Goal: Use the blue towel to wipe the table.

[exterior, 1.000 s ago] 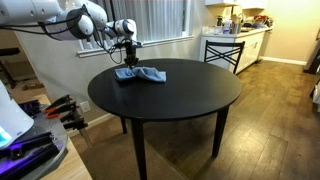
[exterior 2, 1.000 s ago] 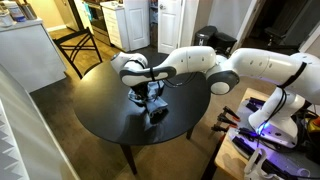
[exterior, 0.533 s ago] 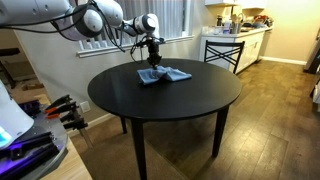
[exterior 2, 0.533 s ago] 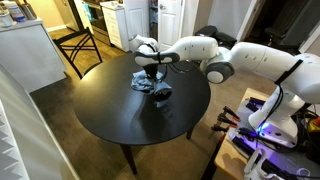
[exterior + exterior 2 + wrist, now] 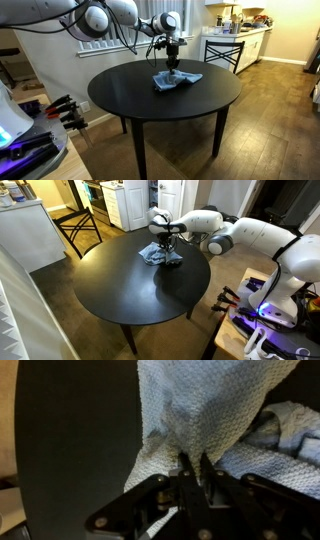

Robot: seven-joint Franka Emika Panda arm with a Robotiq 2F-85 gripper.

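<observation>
Round dark worktop (image 5: 150, 105) on a wooden floor. My one arm (image 5: 100, 18) reaches in from the side and points the claw (image 5: 173, 66) down at a slant onto the blue towel (image 5: 178, 80).

In the wrist view the claw (image 5: 193, 460) is clenched. Its two fingertips (image 5: 183, 462) stand almost together, with a fold of the towel (image 5: 210, 410) pinched between them, so I read it as grasping the towel and pressing it to the worktop (image 5: 70, 440).

The towel lies bunched, not spread flat. In both exterior views it sits near the middle of the worktop, only a little off the centre, on the side nearest the arm (image 5: 250, 230). Its longer spread runs roughly along that side.

The relation I steer by:
- **Towel to claw:** the towel is directly under the claw (image 5: 165, 246) and touching it. Most of the cloth (image 5: 155, 254) trails off to one side of the fingers rather than sitting evenly around them. In the wrist view that bulk lies above and to the right of the fingertips.
- **Bare surface:** it fills the left of the wrist view. In an exterior view the large bare stretch (image 5: 115, 290) lies across the near half.

My judgement is that the next stroke should drag the towel back across that bare stretch, keeping downward pressure so the pinched fold does not slip out
</observation>
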